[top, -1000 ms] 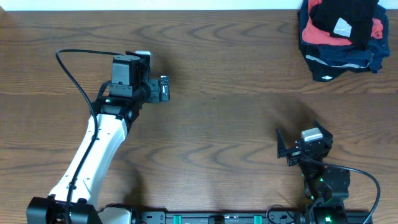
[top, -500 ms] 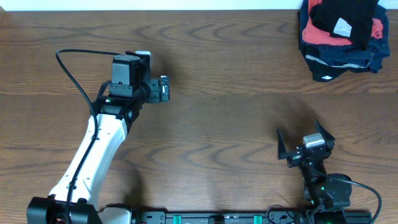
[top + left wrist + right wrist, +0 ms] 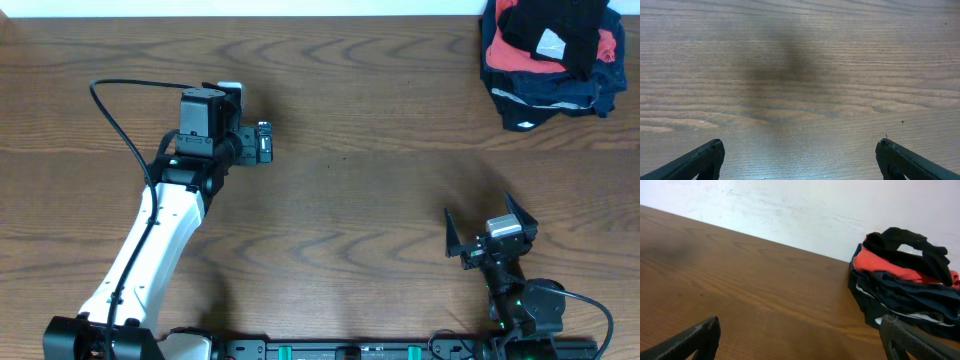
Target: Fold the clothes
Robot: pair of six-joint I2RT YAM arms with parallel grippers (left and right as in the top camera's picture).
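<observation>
Since a second ago, the right gripper (image 3: 486, 230) has stayed in almost the same place, and the left arm has been kept where it was. Both sets of jaws are spread wide and nothing is held. The left gripper (image 3: 265, 142) is poised over bare wood on the left side. The black T-shirt (image 3: 555, 28) is bunched on top of a pile in the far right corner, over a red shirt (image 3: 494, 52) and navy garments (image 3: 545, 98).
</observation>
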